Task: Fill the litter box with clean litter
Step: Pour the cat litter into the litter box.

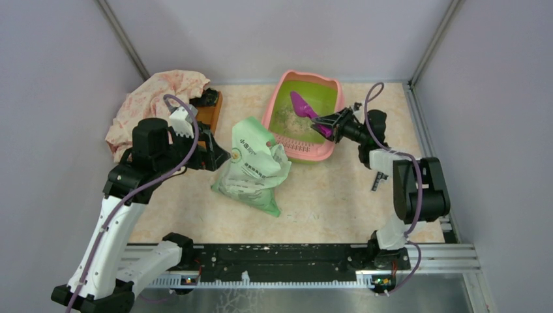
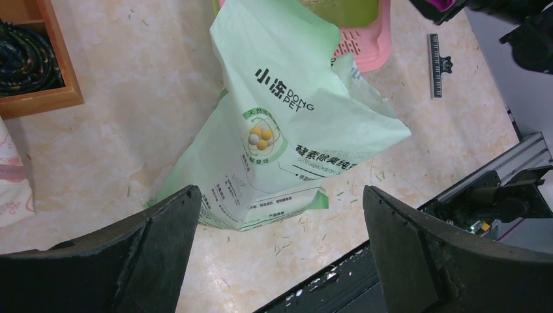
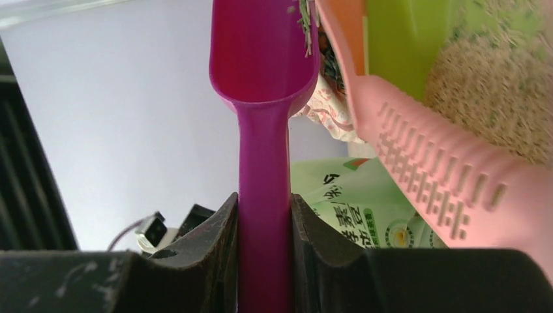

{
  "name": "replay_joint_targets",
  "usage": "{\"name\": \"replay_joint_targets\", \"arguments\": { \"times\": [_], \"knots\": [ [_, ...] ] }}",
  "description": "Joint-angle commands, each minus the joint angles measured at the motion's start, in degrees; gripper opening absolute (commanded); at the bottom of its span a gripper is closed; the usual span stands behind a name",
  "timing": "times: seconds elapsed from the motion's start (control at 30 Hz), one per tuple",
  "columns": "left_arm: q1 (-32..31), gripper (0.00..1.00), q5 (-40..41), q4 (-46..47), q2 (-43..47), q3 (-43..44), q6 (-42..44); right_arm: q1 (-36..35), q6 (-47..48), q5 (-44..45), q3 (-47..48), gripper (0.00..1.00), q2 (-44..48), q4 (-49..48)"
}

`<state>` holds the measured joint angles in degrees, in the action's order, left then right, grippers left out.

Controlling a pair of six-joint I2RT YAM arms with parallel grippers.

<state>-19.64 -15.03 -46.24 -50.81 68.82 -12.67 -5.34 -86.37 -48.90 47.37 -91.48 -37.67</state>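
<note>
From above, the box (image 1: 272,104) sits at the back of the table (image 1: 339,195) with a thin spread of litter (image 1: 287,120) inside. The bag (image 1: 254,166) lies just beside its near-left corner. The left claw (image 1: 215,155) hovers left of the bag; its wrist view shows the fingers wide apart and holding nothing. The right wrist view shows the right claw (image 3: 264,208) clamped on the scoop (image 3: 264,59) handle, and the litter's grain behind the slotted ledge.

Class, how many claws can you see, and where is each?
2. The left claw is open beside the bag; the right claw grips the scoop at the litter box.
</note>
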Motion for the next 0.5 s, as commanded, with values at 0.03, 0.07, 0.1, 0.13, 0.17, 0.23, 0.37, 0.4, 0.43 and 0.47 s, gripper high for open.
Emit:
{"name": "replay_joint_targets", "arguments": {
  "times": [0.03,0.07,0.1,0.13,0.17,0.23,0.37,0.4,0.43,0.47],
  "knots": [
    [-0.2,0.99,-0.1,1.6,0.5,0.4,-0.6,0.2,-15.7,1.8,-5.1,0.00,-2.8,-18.9],
    [-0.2,0.99,0.0,1.6,0.5,0.3,-0.6,0.3,-15.6,2.4,-5.8,0.00,-2.3,-18.3],
    [-0.2,0.99,0.0,1.6,0.5,0.3,-0.6,0.3,-16.4,2.9,-6.3,0.00,-2.4,-18.8],
    [-0.2,0.99,-0.1,1.7,0.5,0.1,-0.6,0.3,-17.0,3.0,-6.5,0.00,-2.6,-19.5],
    [-0.2,0.99,-0.2,1.7,0.5,0.1,-0.7,0.3,-17.8,3.2,-6.7,0.00,-2.9,-20.4],
    [-0.2,0.99,-0.2,1.9,0.5,-0.1,-0.8,0.3,-18.5,3.5,-7.0,0.00,-3.1,-21.2],
    [-0.2,0.99,-0.1,2.0,0.6,-0.3,-0.9,0.3,-19.5,3.8,-7.4,0.00,-3.1,-21.7],
    [-0.2,0.99,-0.2,2.0,0.6,-0.4,-0.9,0.3,-19.9,3.9,-7.5,0.00,-3.1,-22.1],
    [-0.2,0.99,-0.2,2.0,0.5,-0.4,-0.9,0.3,-20.2,4.0,-7.6,0.00,-3.0,-22.5],
    [-0.2,0.99,-0.3,2.1,0.5,-0.5,-1.0,0.3,-20.5,4.0,-7.7,0.00,-3.0,-22.7]
  ]
}}
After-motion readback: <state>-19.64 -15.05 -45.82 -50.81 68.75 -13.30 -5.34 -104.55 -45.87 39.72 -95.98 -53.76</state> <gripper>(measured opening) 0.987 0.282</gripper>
